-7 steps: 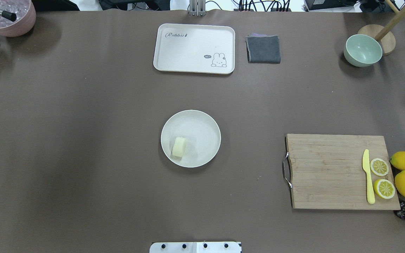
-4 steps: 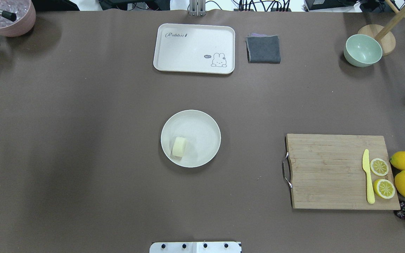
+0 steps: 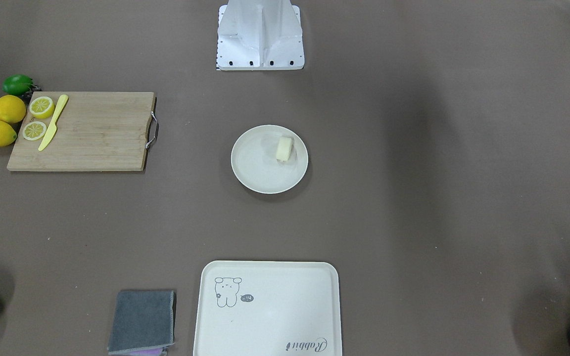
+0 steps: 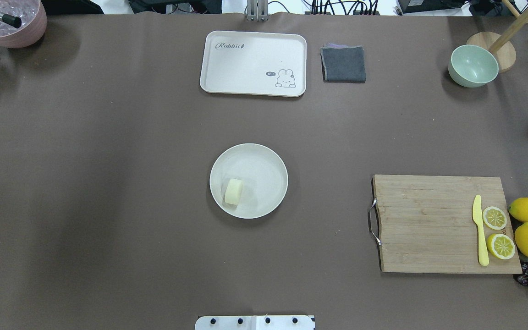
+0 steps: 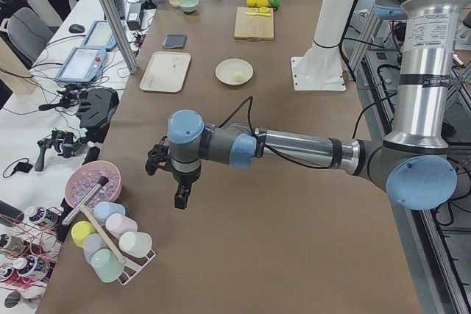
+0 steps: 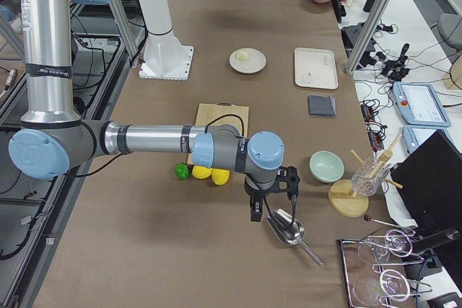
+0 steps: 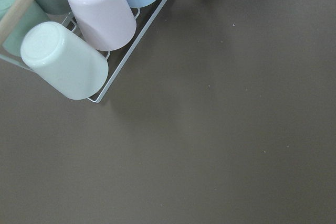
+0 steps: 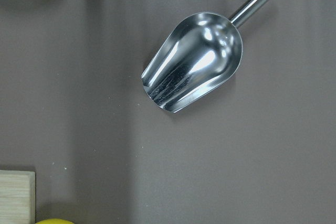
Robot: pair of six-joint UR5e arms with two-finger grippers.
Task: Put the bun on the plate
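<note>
The tabletop [image 4: 108, 183] is matt brown. Matt plate [image 4: 264, 172], smooth bun [image 4: 233, 191]. The cutting board [image 4: 429, 224] is grained wood with a metal handle [image 4: 372, 228]. The scoop [image 8: 194, 61] is mirror-polished metal, the cloth [image 4: 343, 64] grey fabric.

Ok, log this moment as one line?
state: bun on plate, off-centre | left gripper: far off, near cups, jaws unclear | right gripper: far off, near scoop, jaws unclear
</note>
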